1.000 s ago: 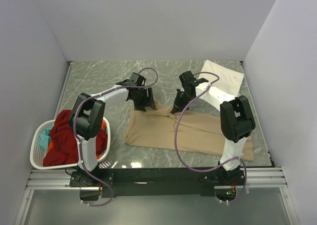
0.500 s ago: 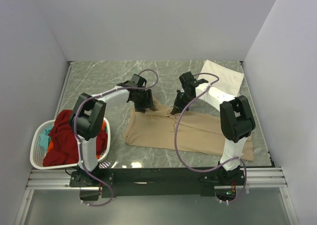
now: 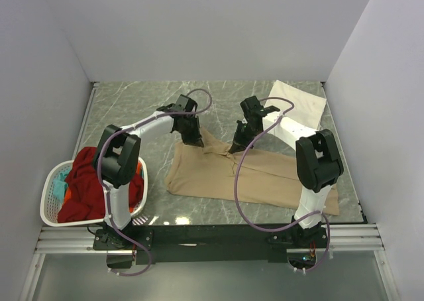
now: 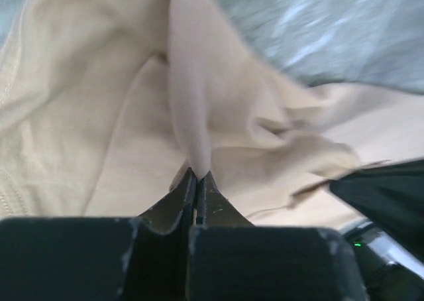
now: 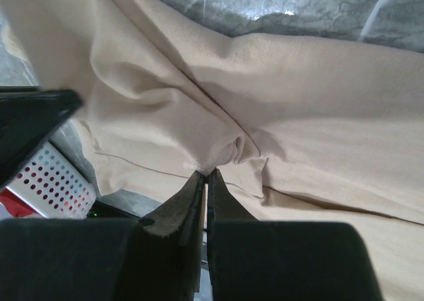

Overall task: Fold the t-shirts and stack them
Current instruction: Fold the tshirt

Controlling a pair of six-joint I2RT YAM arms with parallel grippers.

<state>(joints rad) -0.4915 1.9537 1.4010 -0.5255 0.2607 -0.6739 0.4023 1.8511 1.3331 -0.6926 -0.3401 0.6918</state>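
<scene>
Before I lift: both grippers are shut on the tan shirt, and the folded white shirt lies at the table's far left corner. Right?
Not quite: the folded white shirt lies at the far right corner, per the top external view. The left gripper and right gripper are shut on the tan shirt.

Left arm [image 3: 149, 123], right arm [image 3: 291, 130] outstretched, wrists [image 3: 187, 115] seemingly tipped down, fingers [image 4: 169, 208] pinched together.

Top camera gives you plain white back wall [image 3: 212, 29]. White left wall [image 3: 33, 82] and right wall [image 3: 391, 82] close in both sides. Table [image 3: 132, 102]: grey-green marble look, pale veins, glossy, faint glare near your front edge. Silver rail [image 3: 66, 240] runs along near edge. Grey surface [image 3: 212, 284] below rail; floor or shelf, you cannot tell. Light soft, even; shadows weak.
</scene>
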